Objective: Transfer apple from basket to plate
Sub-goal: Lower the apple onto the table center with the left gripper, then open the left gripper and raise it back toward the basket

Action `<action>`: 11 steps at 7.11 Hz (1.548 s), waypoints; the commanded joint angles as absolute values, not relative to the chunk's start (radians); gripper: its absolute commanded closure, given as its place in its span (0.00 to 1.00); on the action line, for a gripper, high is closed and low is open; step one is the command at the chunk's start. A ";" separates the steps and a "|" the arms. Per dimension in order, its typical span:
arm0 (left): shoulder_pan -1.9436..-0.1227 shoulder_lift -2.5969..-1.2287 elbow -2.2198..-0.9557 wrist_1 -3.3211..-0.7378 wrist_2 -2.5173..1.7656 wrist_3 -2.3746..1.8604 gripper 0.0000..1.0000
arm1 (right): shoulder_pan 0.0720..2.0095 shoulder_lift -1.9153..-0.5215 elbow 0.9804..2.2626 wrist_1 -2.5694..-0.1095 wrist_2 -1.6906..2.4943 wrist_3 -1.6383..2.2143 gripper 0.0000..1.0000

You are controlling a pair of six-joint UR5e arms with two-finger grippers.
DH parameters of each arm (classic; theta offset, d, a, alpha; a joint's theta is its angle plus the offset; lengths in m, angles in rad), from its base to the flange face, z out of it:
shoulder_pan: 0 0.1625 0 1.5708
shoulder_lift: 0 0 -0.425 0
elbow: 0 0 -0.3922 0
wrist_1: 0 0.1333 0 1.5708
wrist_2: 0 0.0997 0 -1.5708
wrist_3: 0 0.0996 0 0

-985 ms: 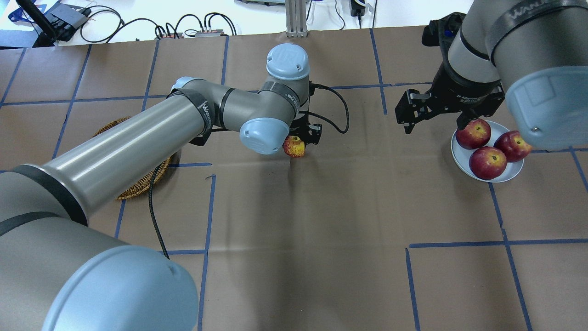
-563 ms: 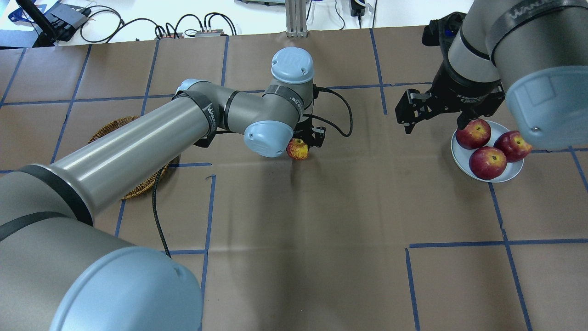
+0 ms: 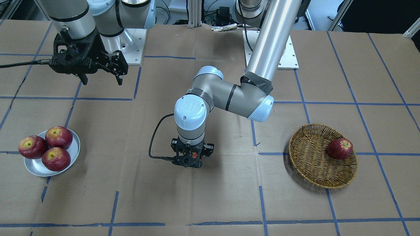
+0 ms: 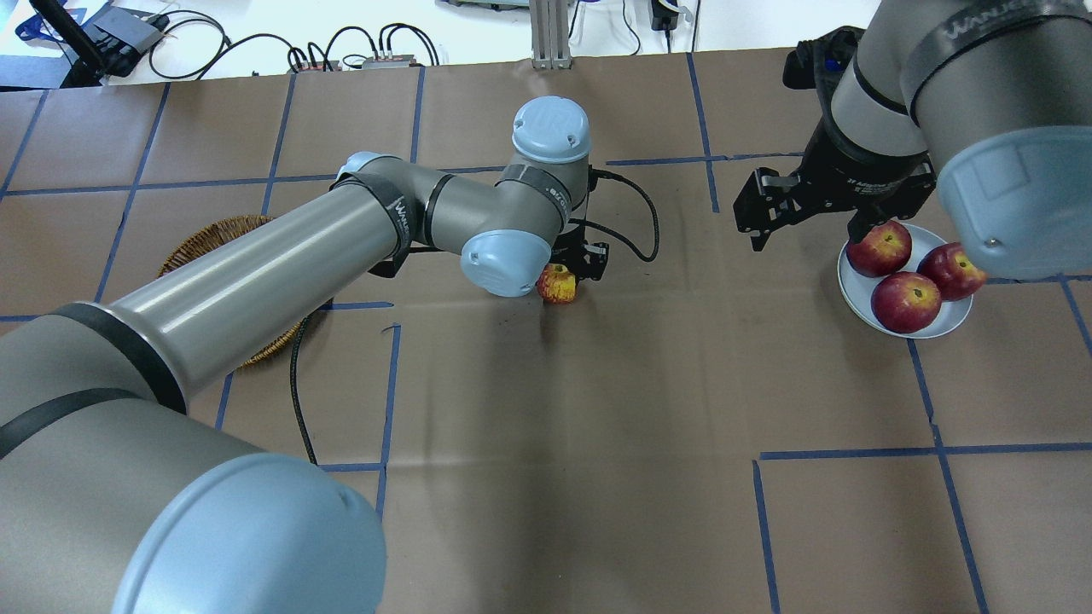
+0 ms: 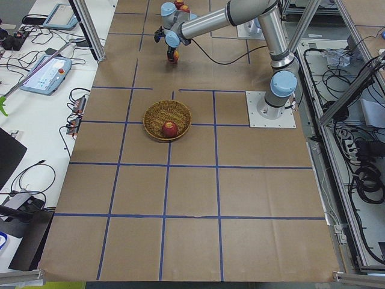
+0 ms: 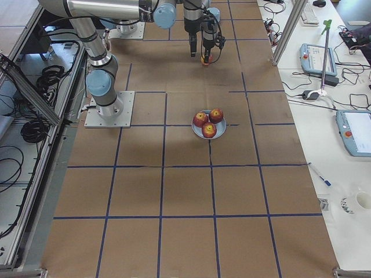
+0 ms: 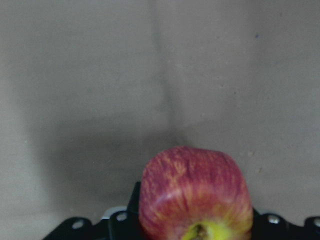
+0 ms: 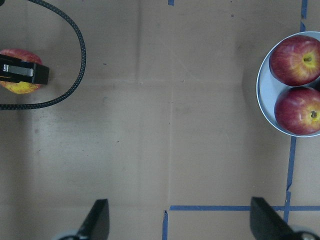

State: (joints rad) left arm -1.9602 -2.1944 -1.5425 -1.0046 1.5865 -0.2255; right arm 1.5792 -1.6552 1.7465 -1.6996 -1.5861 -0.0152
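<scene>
- The table between basket and plate is bare brown paper. You have a free run to the right, so travel low and level.
- Your left arm is stretched far out toward mid-table. The plate looks near the edge of its reach, so decide early whether to carry all the way or set down for the right arm.
- The basket sits far left with one darker apple in it. Leave that one alone.
- The plate on the right already bears three apples and shows little bare metal. Aim for a gap by the rim and lower gently, or the fruit may roll.
- The right gripper hangs empty with its fingers spread wide, just beside the plate's left rim. It stands in your approach, so move it aside or use it to receive.
- The left gripper points down and pinches the apple by its sides.
- The apple is at mid-table, well apart from basket and plate and low over the paper. You cannot tell whether it touches. It is round and smooth, so hold the squeeze firm and avoid jerks.
</scene>
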 commanded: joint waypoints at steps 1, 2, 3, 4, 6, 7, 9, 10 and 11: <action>-1.960 -2.194 -1.543 -1.005 1.588 -0.224 0.01 | 1.580 -1.655 1.747 -1.700 -1.586 -0.014 0.00; -1.962 -2.188 -1.543 -1.006 1.588 -0.225 0.01 | 1.580 -1.655 1.747 -1.700 -1.586 -0.014 0.00; -1.965 -2.162 -1.540 -1.015 1.585 -0.224 0.01 | 1.580 -1.655 1.746 -1.700 -1.586 -0.014 0.00; -1.960 -2.119 -1.539 -1.031 1.588 -0.212 0.01 | 1.580 -1.655 1.746 -1.700 -1.586 -0.014 0.00; -1.883 -1.964 -1.548 -1.173 1.592 -0.165 0.01 | 1.580 -1.655 1.746 -1.700 -1.586 -0.014 0.00; -1.832 -1.886 -1.571 -1.213 1.592 -0.075 0.01 | 1.580 -1.655 1.744 -1.700 -1.586 -0.014 0.00; -1.740 -1.733 -1.578 -1.386 1.592 -0.042 0.01 | 1.582 -1.654 1.741 -1.712 -1.588 -0.015 0.00; -1.694 -1.671 -1.589 -1.429 1.594 -0.016 0.01 | 1.583 -1.652 1.738 -1.715 -1.589 -0.014 0.00; -1.660 -1.623 -1.629 -1.428 1.586 -0.003 0.01 | 1.583 -1.657 1.730 -1.715 -1.591 -0.012 0.00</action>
